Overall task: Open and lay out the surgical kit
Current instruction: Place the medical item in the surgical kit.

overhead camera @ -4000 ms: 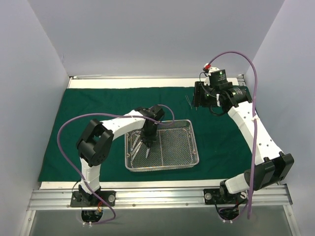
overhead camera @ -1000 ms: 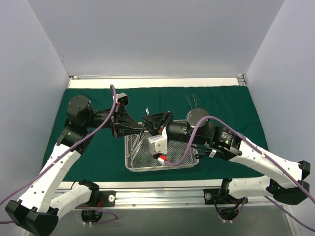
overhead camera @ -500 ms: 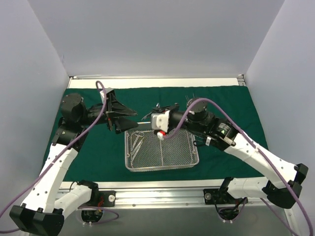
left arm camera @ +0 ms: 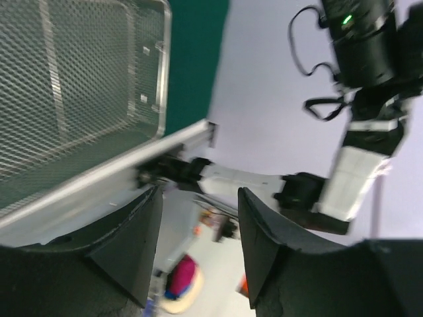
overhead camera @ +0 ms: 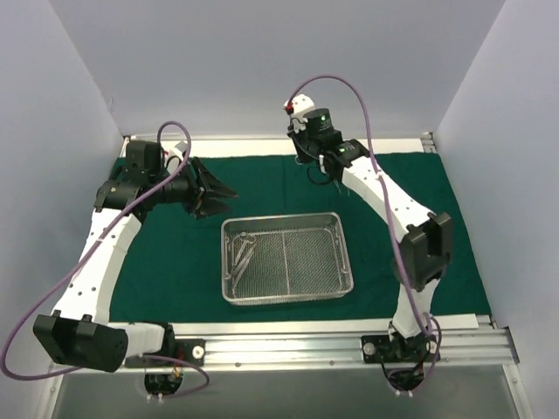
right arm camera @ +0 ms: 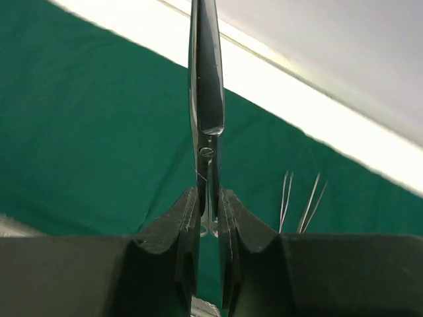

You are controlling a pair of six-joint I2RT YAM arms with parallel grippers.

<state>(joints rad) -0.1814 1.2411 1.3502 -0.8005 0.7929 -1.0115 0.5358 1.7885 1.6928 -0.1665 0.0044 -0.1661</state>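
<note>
From above I see the wire-mesh tray (overhead camera: 288, 298) on the green drape (overhead camera: 393, 227) toward the bench's near edge, with a few steel instruments (overhead camera: 242, 253) lying at its left end. My right wrist camera shows the right gripper (right arm camera: 208, 211), up by the drape's far edge, pinching a pair of scissors (right arm camera: 206, 99) just below the pivot screw, with tweezers (right arm camera: 301, 205) lying on the cloth to its right. The left gripper (overhead camera: 229, 194) hangs over the drape beyond the tray's far left corner, and its own camera shows the fingers (left arm camera: 261, 244) spread with nothing between them.
</note>
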